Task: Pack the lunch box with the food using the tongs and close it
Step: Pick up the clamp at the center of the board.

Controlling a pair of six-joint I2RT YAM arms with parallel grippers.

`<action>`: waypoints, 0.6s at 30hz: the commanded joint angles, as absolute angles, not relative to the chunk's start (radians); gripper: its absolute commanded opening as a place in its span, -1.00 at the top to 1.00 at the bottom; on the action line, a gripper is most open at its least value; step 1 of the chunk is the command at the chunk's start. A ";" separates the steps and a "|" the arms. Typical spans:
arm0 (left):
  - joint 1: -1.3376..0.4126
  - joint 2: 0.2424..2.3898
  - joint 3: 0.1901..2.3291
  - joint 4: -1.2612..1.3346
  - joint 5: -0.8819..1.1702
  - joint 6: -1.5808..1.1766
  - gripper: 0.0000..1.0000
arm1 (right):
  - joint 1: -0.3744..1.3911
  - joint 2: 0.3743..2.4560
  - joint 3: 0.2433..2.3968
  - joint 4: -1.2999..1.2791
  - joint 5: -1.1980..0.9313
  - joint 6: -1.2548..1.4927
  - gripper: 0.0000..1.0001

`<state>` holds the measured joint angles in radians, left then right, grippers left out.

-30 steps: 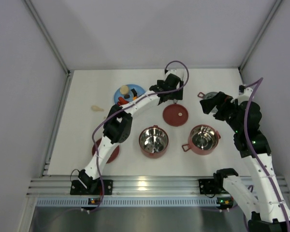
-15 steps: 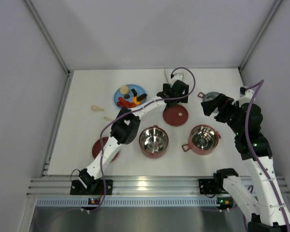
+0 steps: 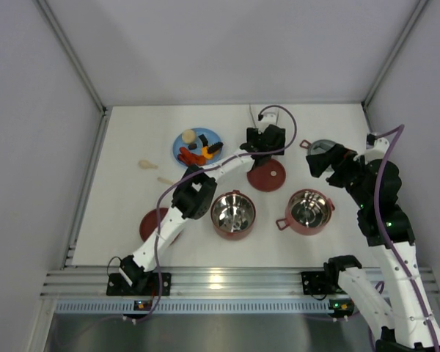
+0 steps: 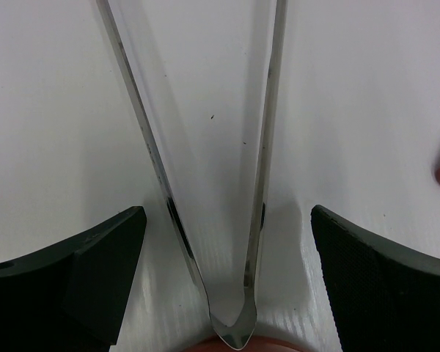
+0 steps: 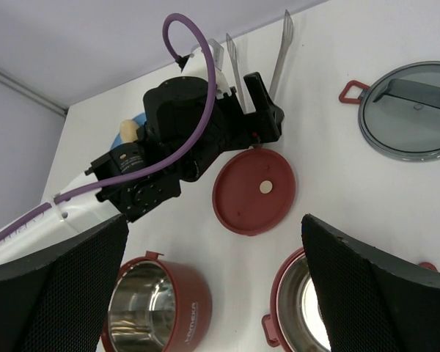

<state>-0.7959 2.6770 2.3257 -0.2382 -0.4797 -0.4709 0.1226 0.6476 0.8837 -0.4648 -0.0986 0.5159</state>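
The silver tongs [image 4: 268,147] lie on the white table as a narrow V. Their joined end [image 4: 233,334] rests at the rim of a maroon disc lid [image 3: 267,174]. My left gripper [image 4: 227,279] is open and straddles that joined end, with both fingers clear of the metal. The tongs [image 3: 252,114] run toward the back wall in the top view. Two lunch box bowls [image 3: 233,213] [image 3: 308,210] stand open with nothing inside. The food sits on a blue plate [image 3: 209,134]. My right gripper [image 3: 319,158] hangs open above the grey top lid [image 3: 324,145], holding nothing.
A second maroon lid [image 3: 155,224] lies at the near left, partly under my left arm. Two pale bits [image 3: 145,164] [image 3: 165,180] lie on the table left of the plate. Side walls close in the table on both sides.
My left arm swung its elbow rightward, uncovering the blue plate, and its gripper settled over the tongs' joined end. The right gripper stayed nearly still. Both stayed open.
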 commanded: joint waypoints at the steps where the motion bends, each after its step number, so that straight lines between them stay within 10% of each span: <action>1: -0.802 2.701 2.376 -0.158 -0.503 -0.474 -0.98 | 0.109 0.630 0.876 -0.457 -0.092 0.502 -0.99; 18: -0.801 2.770 2.461 -0.137 -0.568 -0.417 -0.93 | 0.109 0.623 0.842 -0.430 -0.091 0.509 -0.99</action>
